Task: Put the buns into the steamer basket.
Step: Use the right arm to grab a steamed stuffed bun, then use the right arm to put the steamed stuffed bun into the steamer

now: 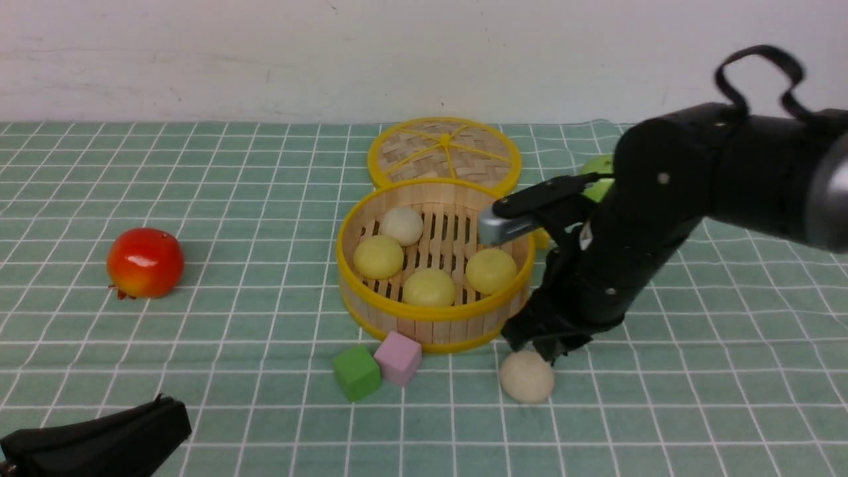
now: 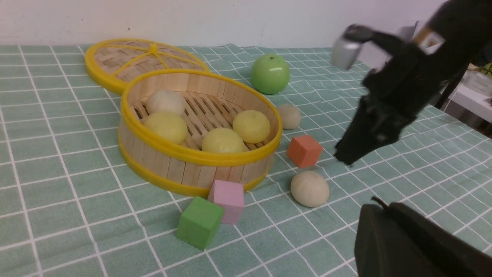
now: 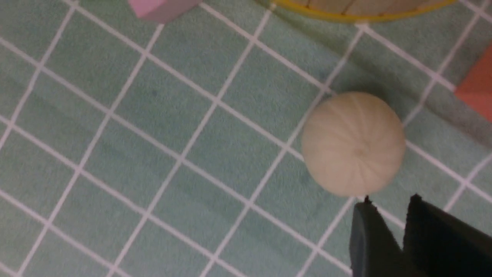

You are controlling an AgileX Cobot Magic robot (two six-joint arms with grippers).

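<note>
1. Right wrist view: the off-white, ribbed, dome-shaped bun point(image 3: 353, 143) is lying just outside the round, yellow-rimmed, wooden-slat steamer basket point(image 3: 365, 7), directly ahead of the right gripper point(image 3: 390, 204).
2. Its jaws are standing narrowly parted, holding nothing.
3. The clenched left gripper point(image 1: 99, 440) is sitting well apart from the basket.

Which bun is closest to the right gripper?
The off-white bun on the cloth in front of the steamer basket, right by the right gripper; the other loose bun lies farther back.
</note>
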